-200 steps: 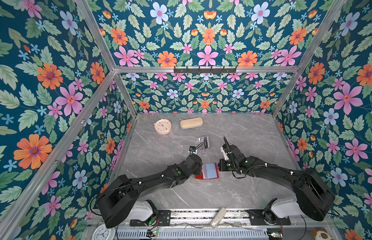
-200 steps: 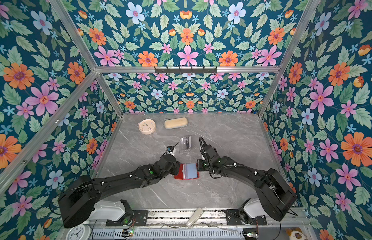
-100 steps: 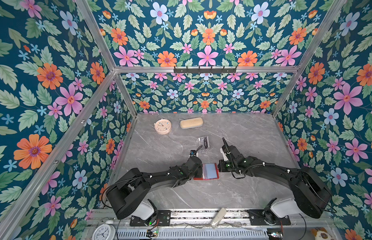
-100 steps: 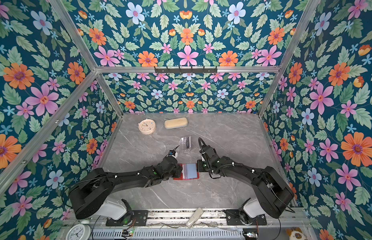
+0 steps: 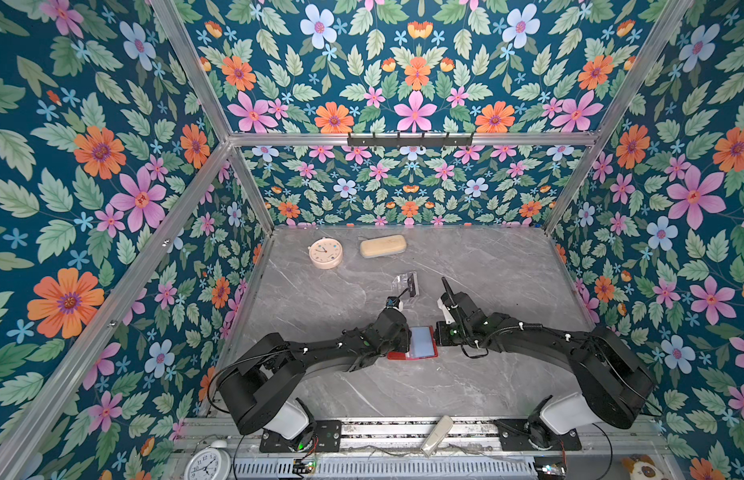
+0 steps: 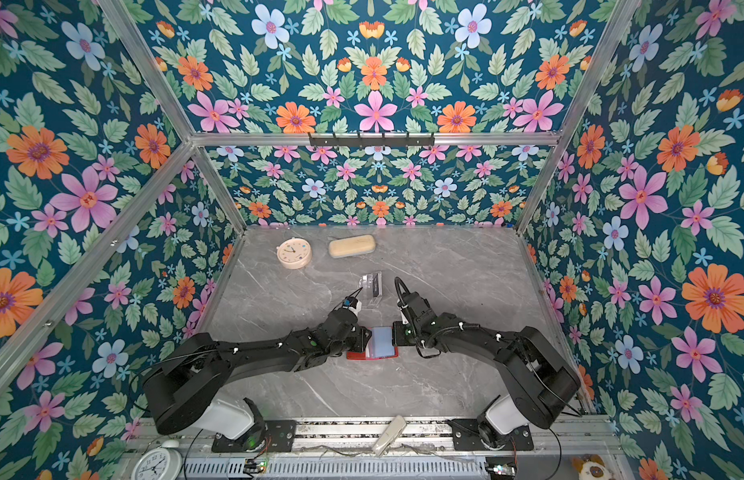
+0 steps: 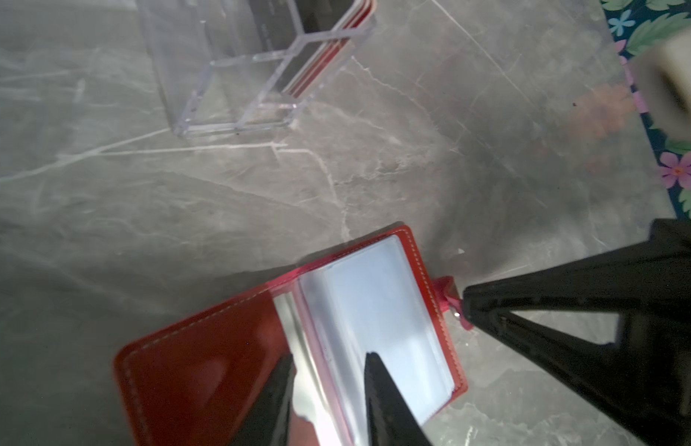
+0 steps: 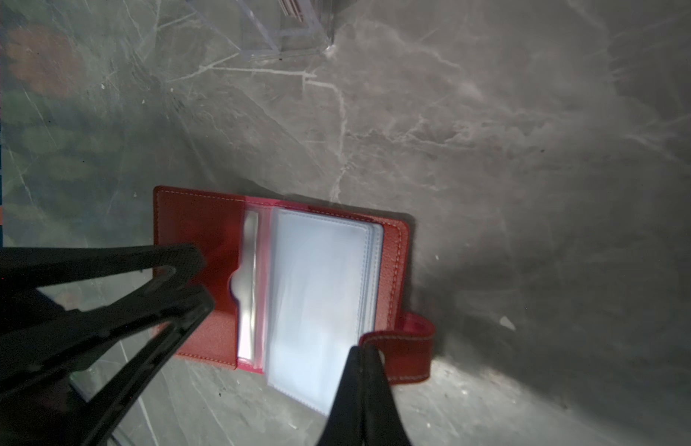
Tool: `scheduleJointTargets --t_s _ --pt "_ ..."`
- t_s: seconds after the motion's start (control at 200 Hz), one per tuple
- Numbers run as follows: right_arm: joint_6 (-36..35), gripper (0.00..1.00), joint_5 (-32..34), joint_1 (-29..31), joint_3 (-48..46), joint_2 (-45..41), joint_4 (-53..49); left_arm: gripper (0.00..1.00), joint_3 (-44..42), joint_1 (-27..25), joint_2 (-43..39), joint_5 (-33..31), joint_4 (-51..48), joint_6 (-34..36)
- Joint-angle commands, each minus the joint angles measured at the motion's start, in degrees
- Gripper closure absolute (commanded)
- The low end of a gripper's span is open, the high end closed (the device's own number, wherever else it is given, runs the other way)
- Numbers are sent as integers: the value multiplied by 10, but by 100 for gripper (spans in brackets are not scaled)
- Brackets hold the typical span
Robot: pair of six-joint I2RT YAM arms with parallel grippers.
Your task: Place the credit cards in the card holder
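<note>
Credit cards (image 7: 328,54), red-edged and dark plastic rectangles, stand in a clear acrylic stand (image 7: 236,77), well apart from the open red leather card holder (image 8: 197,216) on the grey marble surface (image 5: 486,270). The right tool (image 8: 365,349), closed, pins the holder's strap (image 8: 409,347). The left tool (image 7: 328,359), jaws narrowly apart, straddles the clear sleeves (image 8: 317,289). Best to hold the strap down and spread one sleeve gently.

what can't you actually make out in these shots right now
Credit cards in the clear stand: left wrist view, cut by the frame edge; count and print unreadable.
Card holder sleeves: both wrist views, glare hides whether any is filled.
Right gripper on the strap: right wrist view, the closed jaws cover the contact.
</note>
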Motion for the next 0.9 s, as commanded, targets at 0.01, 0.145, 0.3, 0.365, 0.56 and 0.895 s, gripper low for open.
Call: scheduleJointTargets --t_s 0.01,0.145,0.3,0.365,0.56,0.895 --pt "5 100 -1 1 0 5 9 66 4 0 18 50 49 9" --pt "7 100 -1 0 -3 9 12 66 13 1 45 68 59 -1" --pt "8 100 -1 0 -6 15 14 66 18 1 57 59 53 -12" --pt "9 100 -1 0 -6 18 16 66 20 0 58 55 43 -12" --pt "11 100 -5 0 -8 29 21 65 25 0 73 76 46 -14" --pt "14 100 -7 0 -11 38 29 66 32 0 86 93 49 -17"
